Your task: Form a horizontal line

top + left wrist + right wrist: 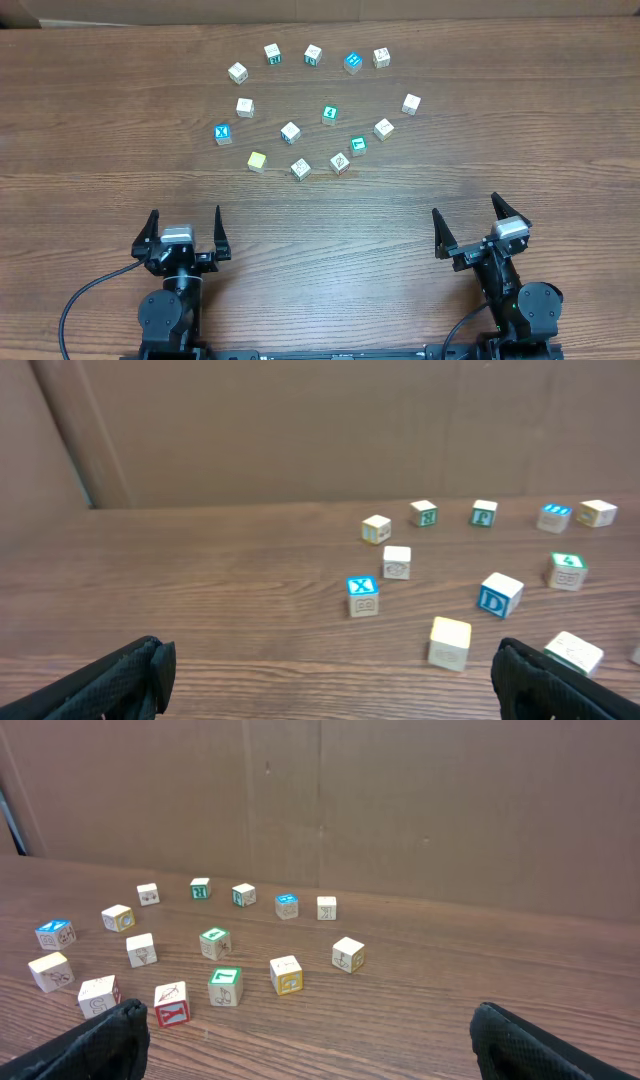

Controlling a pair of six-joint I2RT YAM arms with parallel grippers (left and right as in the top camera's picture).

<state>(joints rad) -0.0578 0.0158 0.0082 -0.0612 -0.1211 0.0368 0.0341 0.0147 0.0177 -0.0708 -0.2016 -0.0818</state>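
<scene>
Both spread wide, left gripper [185,213], right gripper [466,205], partly cropped in wrist views, apparently empty.

On the wooden bench [100,120] a blue X cube [223,133] lies at the left. A second blue cube [352,62] sits far, in an arc of pale cubes [272,53]. A teal cube [329,114] stands in the middle. Behind the bench there is a cardboard wall [400,800].
</scene>
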